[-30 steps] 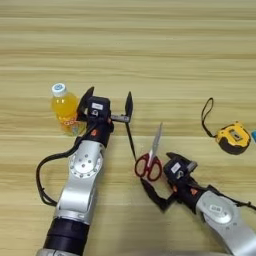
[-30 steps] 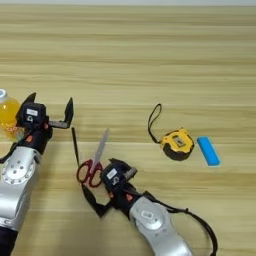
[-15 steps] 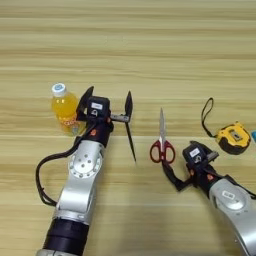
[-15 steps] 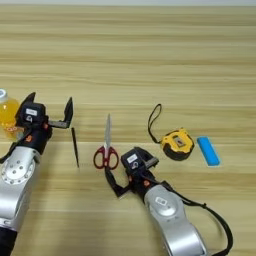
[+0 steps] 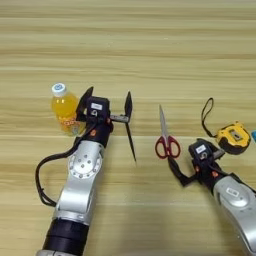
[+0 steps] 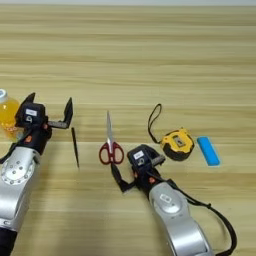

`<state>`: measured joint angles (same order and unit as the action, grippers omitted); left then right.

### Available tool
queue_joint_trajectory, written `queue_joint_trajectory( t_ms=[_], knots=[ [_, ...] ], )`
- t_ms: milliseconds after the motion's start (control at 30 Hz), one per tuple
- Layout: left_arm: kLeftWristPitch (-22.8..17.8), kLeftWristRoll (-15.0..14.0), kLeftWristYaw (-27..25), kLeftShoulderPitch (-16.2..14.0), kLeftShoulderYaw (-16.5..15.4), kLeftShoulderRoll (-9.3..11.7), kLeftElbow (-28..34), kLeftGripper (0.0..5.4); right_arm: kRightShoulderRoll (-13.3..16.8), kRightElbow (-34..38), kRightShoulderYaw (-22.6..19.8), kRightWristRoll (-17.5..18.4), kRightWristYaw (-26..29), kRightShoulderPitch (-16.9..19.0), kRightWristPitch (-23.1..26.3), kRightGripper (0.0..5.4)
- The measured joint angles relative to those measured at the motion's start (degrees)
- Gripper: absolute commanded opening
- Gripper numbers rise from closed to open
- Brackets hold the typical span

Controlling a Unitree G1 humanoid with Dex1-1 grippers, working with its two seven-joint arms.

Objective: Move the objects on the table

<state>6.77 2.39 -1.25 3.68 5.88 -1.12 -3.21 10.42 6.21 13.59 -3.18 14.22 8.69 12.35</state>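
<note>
An orange-juice bottle (image 5: 65,112) with a white cap stands at the left. My left gripper (image 5: 107,100) is right beside it, open, with nothing between its fingers. Red-handled scissors (image 5: 165,139) lie flat in the middle, blades pointing away from me. My right gripper (image 5: 196,156) sits just right of and below the red handles, open, its left finger (image 5: 176,171) close to them. A yellow-black tape measure (image 5: 232,137) with its black strap lies to the right of that gripper.
A thin black stick (image 5: 131,142) lies on the wooden table (image 5: 150,50) below my left gripper's right finger. A small blue block (image 6: 207,151) lies right of the tape measure. A black cable loops beside my left arm (image 5: 80,185).
My right gripper has nudged the scissors to the right, toward the tape measure, and now stands open beside their handles. The left arm and the bottle have not moved.
</note>
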Motion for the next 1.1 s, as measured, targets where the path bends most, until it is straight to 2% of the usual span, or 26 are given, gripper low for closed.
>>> queue_joint_trajectory(
  t_ms=[333,567,767,1100],
  knots=[
    [-0.06,0.00,0.05,-0.01,0.01,0.00,0.01,5.40,-0.24,6.45,2.87,-0.67,0.14,2.17,-2.31,5.38],
    [-0.13,0.03,0.14,-0.01,0.03,-0.02,0.00,5.40,-0.81,9.46,5.72,-2.03,0.09,2.24,-1.57,5.38],
    [-0.13,0.05,0.58,-0.01,0.10,-0.06,-0.01,5.40,-2.62,9.47,9.28,-2.47,0.19,0.68,-0.08,5.38],
    [-0.14,0.06,1.03,-0.01,0.59,-0.35,-0.01,5.40,-4.51,6.16,12.91,-3.72,0.07,-1.94,0.91,5.38]
  ],
)
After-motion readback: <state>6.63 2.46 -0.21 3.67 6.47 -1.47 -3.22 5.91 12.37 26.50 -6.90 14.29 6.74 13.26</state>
